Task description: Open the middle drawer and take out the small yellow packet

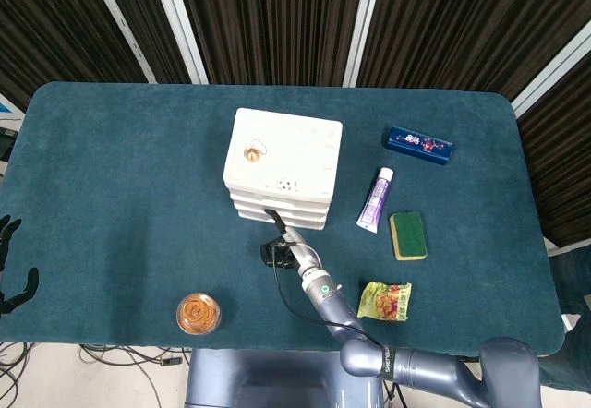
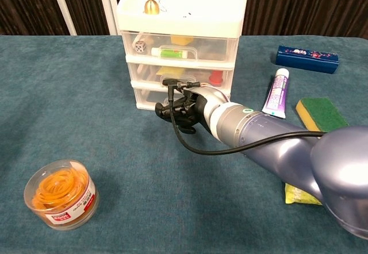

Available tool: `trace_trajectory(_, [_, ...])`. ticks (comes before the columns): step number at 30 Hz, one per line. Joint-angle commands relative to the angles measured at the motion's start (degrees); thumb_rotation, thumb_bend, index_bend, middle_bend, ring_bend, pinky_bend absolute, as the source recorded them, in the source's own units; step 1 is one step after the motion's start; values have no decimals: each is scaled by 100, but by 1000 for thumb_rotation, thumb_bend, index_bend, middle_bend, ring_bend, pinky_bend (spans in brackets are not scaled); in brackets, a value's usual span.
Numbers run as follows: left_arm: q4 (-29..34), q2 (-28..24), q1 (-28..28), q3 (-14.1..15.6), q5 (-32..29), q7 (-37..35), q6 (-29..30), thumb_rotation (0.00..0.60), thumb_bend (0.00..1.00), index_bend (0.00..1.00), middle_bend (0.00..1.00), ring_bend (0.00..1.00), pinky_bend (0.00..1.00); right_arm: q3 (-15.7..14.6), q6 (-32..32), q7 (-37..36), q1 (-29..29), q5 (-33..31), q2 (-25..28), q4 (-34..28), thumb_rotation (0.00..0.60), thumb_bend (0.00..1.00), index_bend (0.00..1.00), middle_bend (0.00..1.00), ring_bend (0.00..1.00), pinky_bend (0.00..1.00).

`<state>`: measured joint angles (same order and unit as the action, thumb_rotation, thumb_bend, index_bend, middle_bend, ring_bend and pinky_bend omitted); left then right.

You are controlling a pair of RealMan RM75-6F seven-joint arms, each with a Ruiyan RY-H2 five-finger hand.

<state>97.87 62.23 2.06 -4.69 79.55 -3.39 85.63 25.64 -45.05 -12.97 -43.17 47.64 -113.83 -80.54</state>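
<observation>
One drawer unit [image 1: 283, 167], three drawers; one tube [image 1: 375, 200], one sponge [image 1: 407, 234], one blue box [image 1: 417, 144], one rubber-band tub [image 1: 198, 313], one packet [image 1: 384, 300].

The right arm [image 2: 276, 142] reaches forward across the middle of the scene, its grey forearm running from lower right up to the right hand [image 2: 183, 107]. That hand is dark, one finger reaching out to the drawers, apart from the others; a black cable loops beneath the wrist. The left hand [image 1: 11, 270] shows only at the far left edge of the head view, fingers spread apart
</observation>
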Motion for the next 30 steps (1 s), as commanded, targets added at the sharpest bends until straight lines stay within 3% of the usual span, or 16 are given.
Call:
trace_trajectory(1, [1,1,0,-1,-4,5,-1,600,458,44,24,0,0,-11,60,-58,9,31,36,-26,600,639,0,860,986,944])
trace_trajectory(30, [12,6,-2,-11,-27,39,-5,600,458,44,24,0,0,-349,238,-523,228,461,229,-387,600,639,0,861,986,944])
